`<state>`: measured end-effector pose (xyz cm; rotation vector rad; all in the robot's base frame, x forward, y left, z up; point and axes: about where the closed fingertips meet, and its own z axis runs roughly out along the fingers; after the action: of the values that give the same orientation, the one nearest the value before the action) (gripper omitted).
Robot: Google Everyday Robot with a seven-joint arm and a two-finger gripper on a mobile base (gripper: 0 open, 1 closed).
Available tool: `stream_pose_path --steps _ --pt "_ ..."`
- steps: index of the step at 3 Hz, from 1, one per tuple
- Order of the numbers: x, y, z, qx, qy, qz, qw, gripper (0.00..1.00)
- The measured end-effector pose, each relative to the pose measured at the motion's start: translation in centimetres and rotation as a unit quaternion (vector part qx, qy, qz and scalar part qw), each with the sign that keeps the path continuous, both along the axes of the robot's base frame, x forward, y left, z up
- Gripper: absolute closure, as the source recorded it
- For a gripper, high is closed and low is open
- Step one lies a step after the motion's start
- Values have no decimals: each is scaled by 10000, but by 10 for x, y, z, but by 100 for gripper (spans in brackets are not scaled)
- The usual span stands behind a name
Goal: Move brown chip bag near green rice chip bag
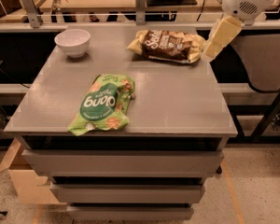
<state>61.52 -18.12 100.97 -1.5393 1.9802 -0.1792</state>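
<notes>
The brown chip bag (167, 45) lies flat at the far right of the grey table (177, 101), its dark front with white lettering up and pale yellow ends. The green rice chip bag (102, 103) lies flat near the table's front left, dark green oval up. My gripper (219, 37), cream-coloured below a white arm housing, hangs at the table's far right edge, just right of the brown bag and a little above it. It holds nothing that I can see.
A white bowl (73, 42) stands at the table's far left corner. A rail and a desk with cables run behind the table. Drawers sit under the tabletop. A cardboard box (18, 181) is on the floor at the left.
</notes>
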Motion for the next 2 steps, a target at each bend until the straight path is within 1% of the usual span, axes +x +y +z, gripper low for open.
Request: stream_pose_path --steps 1,2 --pt "0 0 0 -3 6 2 10000 0" --pt "14 9 -17 -6 -18 -144 9999 0"
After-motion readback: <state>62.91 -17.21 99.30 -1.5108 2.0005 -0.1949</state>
